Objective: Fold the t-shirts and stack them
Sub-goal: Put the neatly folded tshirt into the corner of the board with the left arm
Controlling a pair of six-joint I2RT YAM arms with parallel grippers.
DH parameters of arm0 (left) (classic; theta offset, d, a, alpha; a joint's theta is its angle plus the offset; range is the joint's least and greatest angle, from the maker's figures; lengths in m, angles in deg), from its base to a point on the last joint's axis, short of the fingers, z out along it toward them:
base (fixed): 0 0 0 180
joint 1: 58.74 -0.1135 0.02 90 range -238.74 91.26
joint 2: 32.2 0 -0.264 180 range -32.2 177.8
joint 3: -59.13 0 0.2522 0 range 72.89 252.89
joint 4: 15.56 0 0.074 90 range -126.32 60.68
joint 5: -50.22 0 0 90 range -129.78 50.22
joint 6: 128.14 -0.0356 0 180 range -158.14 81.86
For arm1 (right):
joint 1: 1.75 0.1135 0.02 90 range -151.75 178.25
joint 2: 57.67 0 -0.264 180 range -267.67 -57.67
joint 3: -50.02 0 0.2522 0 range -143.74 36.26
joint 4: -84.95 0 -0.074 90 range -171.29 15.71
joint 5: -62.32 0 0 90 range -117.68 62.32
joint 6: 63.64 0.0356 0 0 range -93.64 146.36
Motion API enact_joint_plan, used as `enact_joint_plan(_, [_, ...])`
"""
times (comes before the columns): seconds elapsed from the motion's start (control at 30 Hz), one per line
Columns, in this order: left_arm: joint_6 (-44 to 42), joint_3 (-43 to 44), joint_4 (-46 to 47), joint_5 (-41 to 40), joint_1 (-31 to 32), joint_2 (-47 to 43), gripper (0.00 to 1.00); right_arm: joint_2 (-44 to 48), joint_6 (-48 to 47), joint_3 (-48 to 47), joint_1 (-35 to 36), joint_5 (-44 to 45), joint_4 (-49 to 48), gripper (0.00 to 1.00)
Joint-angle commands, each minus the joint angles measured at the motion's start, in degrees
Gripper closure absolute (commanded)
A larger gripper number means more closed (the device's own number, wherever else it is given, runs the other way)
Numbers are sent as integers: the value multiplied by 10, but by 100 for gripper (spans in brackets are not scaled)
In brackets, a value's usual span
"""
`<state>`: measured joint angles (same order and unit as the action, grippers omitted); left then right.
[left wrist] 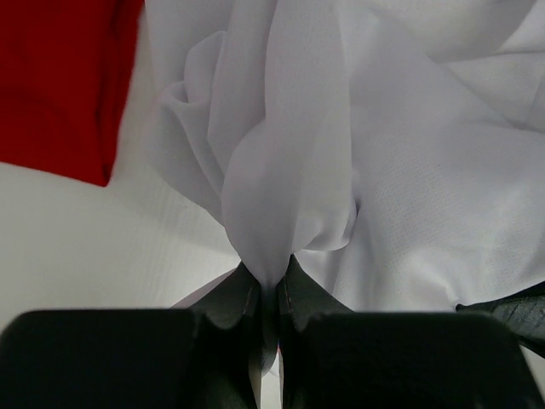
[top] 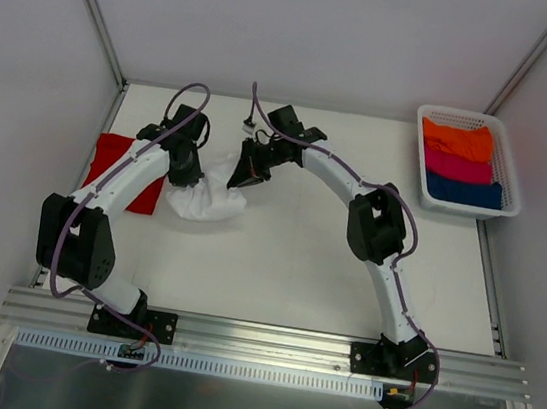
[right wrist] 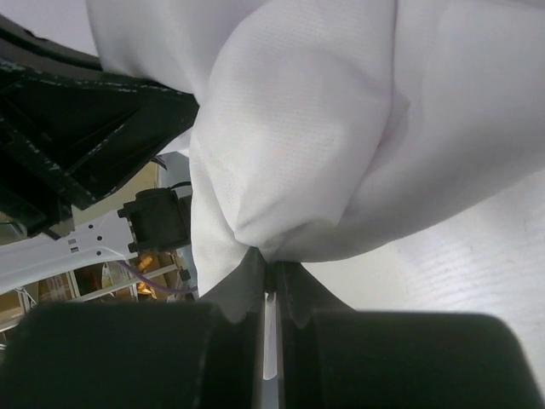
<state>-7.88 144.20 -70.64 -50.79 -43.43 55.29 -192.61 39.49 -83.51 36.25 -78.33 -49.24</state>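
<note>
Thin white cloth t-shirt (top: 209,199) is bunched, left gripper (left wrist: 269,285) and right gripper (right wrist: 270,271) both clamped on it; fold step underway, next likely needs spreading it flat.

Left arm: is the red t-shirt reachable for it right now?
Probably not yet. The red t-shirt lies close beside the left gripper with nothing between, but its jaws are clamped on a fold of the white t-shirt, so it must release first.

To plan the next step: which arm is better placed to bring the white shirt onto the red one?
Probably the left arm: its fingers pinch the white t-shirt, and the red t-shirt lies right beside that arm.
</note>
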Motion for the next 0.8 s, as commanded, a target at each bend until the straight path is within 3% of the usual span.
enact_joint_plan(0.0, [11,46,-87,-81,-1,-27,100,-32,35,-61,19,-30,9,100])
enact_joint_plan(0.2, [48,73,-177,-165,-12,-32,100,-56,79,-92,44,-39,-21,100])
enact_joint_plan(0.3, [61,63,-204,-185,-51,-41,100,-65,96,-98,59,-47,-37,100])
enact_joint_plan(0.5, [31,37,-205,-202,-139,-66,100,-89,131,-122,87,-65,-63,100])
enact_joint_plan(0.77, [9,29,-172,-213,-165,-42,100,-132,187,-169,100,-73,-127,99])
